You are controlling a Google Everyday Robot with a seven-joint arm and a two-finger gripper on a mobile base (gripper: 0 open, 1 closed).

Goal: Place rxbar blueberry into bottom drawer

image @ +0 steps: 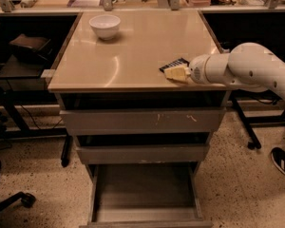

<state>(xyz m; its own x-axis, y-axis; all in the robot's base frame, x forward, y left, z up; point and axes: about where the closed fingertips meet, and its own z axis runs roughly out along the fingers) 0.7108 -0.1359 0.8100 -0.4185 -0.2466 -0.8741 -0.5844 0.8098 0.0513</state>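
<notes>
pale two-finger gripper (176, 73) at the small flat dark navy-blue snack bar (175, 63) on the tan tabletop (133, 56).
the snack bar lies near the tabletop's right front edge, touching the gripper; whether the gripper is clenched or released cannot be told. the lowest grey metal drawer (145, 189), below the tabletop, stands pulled out. a white round bowl (105, 25) sits at the tabletop's left rear.

Outstretched arm (256, 68), gripper (176, 73) level, mid-right

cam: single, high front, looking down | mid-range | end effector (175, 73) at tabletop (133, 46) right edge
</notes>
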